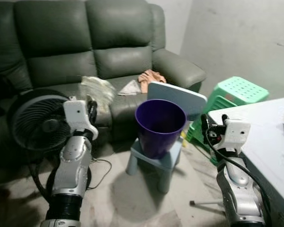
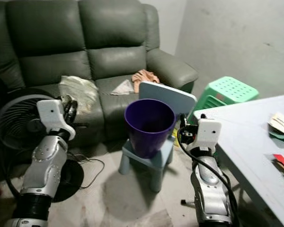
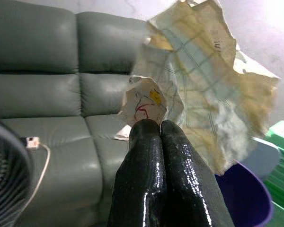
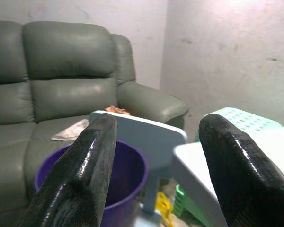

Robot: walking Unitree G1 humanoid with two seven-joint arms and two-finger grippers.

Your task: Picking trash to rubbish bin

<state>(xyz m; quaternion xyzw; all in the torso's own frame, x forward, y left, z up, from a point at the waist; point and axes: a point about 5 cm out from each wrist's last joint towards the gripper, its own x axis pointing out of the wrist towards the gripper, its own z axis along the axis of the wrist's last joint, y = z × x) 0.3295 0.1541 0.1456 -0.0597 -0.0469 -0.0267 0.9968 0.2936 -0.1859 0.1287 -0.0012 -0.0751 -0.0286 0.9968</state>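
Note:
My left gripper (image 1: 91,108) is raised in front of the sofa, shut on a crumpled sheet of paper trash (image 3: 203,90) that stands up from its fingertips; the same paper (image 1: 98,90) hangs left of the bin. The purple rubbish bin (image 1: 160,126) stands open on a small light-blue stool (image 1: 157,163), to the right of that gripper. My right gripper (image 1: 204,124) is held up just right of the bin, open and holding nothing; in its wrist view the left finger partly hides the bin (image 4: 125,177).
A dark green sofa (image 1: 85,42) holds a paper scrap (image 1: 130,87) and an orange cloth (image 1: 151,76). A black fan (image 1: 35,120) stands at left with a cable on the floor. A light-blue board (image 1: 177,97), green stools (image 1: 236,92) and a grey table (image 1: 270,142) lie right.

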